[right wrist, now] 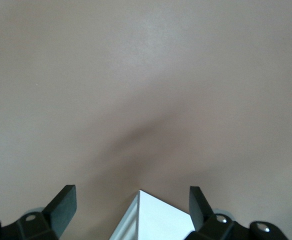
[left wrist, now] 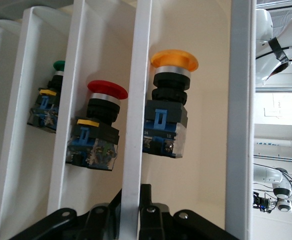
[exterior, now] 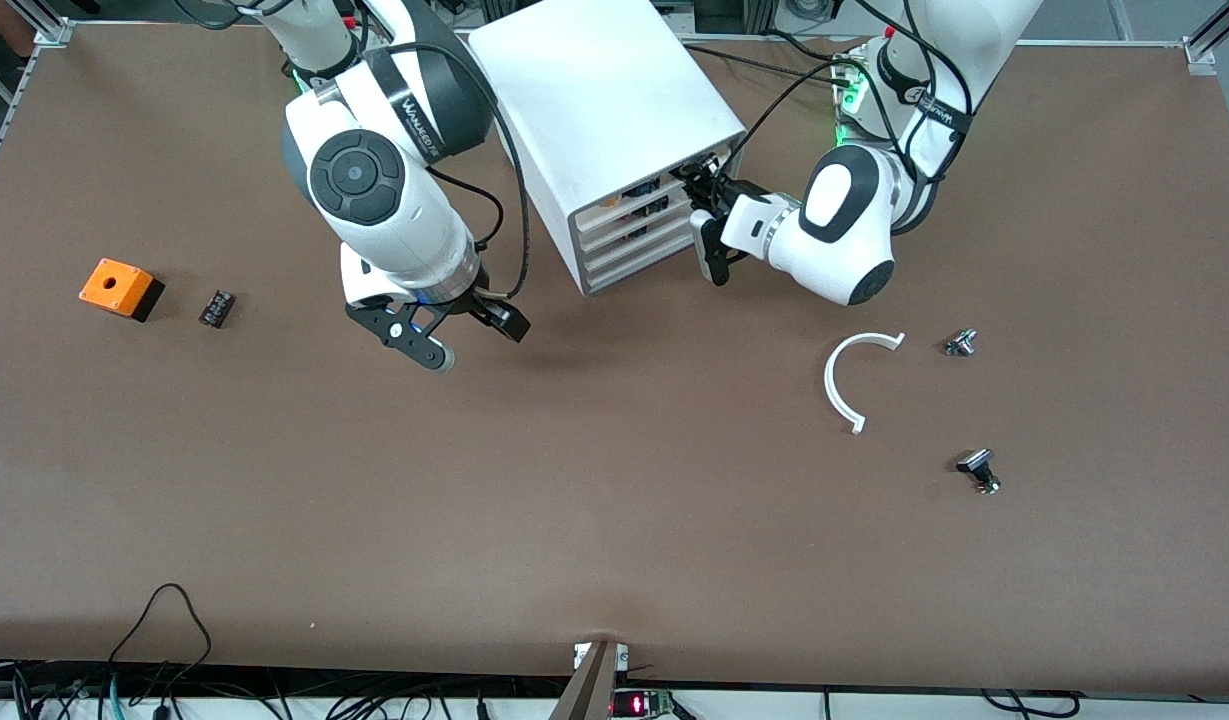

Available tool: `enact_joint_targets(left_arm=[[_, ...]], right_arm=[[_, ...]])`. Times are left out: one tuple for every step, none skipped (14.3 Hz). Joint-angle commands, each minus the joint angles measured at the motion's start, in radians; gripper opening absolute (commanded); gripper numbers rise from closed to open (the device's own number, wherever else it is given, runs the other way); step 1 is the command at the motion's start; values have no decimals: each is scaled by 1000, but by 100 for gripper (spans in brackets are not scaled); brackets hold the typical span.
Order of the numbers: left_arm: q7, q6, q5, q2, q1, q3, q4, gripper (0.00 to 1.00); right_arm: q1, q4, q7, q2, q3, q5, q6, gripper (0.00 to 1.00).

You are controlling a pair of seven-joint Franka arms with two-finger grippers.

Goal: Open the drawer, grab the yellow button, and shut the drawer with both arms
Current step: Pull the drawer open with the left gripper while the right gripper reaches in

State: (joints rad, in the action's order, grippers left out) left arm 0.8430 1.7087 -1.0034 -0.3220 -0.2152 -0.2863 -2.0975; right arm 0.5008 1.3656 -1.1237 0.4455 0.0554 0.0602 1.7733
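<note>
White lettering on the dark grey band of the right arm [exterior: 424, 95] looks like a brand name beginning "WAN", though its remaining letters are too small to make out. A similar line of lettering sits on the dark band of the left arm [exterior: 939, 112] and cannot be read. Small red lit digits glow on a device [exterior: 642, 703] at the worktop's [exterior: 614, 520] edge nearest the camera, unreadable.

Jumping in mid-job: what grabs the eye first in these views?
The white box-shaped cabinet stands between the arms, the left gripper at its stacked drawer fronts. The left wrist view shows the orange-yellow-capped push button in one drawer, with red and green ones in neighbouring drawers. The right gripper hangs open over bare table.
</note>
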Motion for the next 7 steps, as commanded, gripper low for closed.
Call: enact_joint_targets(left_arm=[[10, 28, 63, 17, 43, 6, 23, 0], [2, 28, 124, 6, 65, 6, 62, 0], [2, 26, 174, -9, 86, 6, 98, 0], [2, 26, 201, -28, 97, 6, 132, 0], [2, 26, 213, -46, 105, 6, 155, 0], [2, 25, 219, -70, 118, 7, 181, 0], [2, 25, 229, -95, 134, 9, 206, 0]], right_arm=[[10, -75, -48, 35, -2, 20, -17, 100], [15, -85, -69, 38, -3, 35, -14, 100], [16, -98, -100, 45, -3, 46, -9, 100], [27, -124, -132, 56, -3, 47, -9, 100], [41, -152, -164, 71, -3, 47, -11, 100], [50, -183, -201, 87, -3, 47, -12, 100], [65, -213, -246, 105, -3, 46, -15, 100]])
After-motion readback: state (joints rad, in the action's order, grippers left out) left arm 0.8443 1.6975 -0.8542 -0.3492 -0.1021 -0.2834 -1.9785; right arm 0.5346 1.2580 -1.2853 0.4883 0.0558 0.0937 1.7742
